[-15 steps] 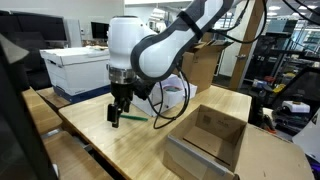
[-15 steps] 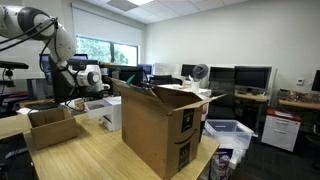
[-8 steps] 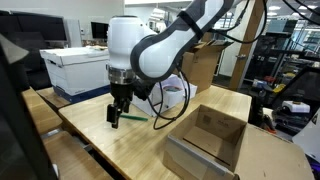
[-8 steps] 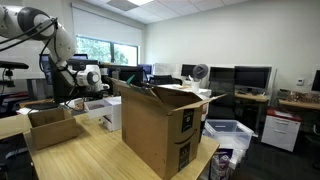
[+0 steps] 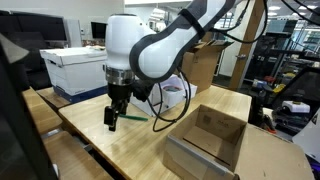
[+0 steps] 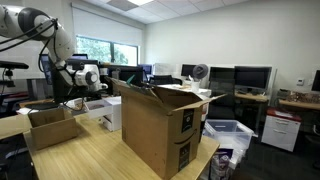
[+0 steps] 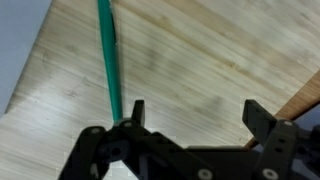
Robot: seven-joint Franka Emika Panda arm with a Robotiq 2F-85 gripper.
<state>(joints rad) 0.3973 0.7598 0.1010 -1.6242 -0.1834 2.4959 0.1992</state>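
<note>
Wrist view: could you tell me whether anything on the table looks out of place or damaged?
Nothing stands out. A green pen lies flat on the wooden table by the open gripper; no spill or damage shows.

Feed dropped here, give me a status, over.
Gripper open, above the table. Green pen flat on it, beside one finger, not held. Open cardboard box stands well apart.

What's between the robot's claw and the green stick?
Nothing, only bare wooden table. In the wrist view the open gripper hangs above it, with the green stick just outside its jaws.
</note>
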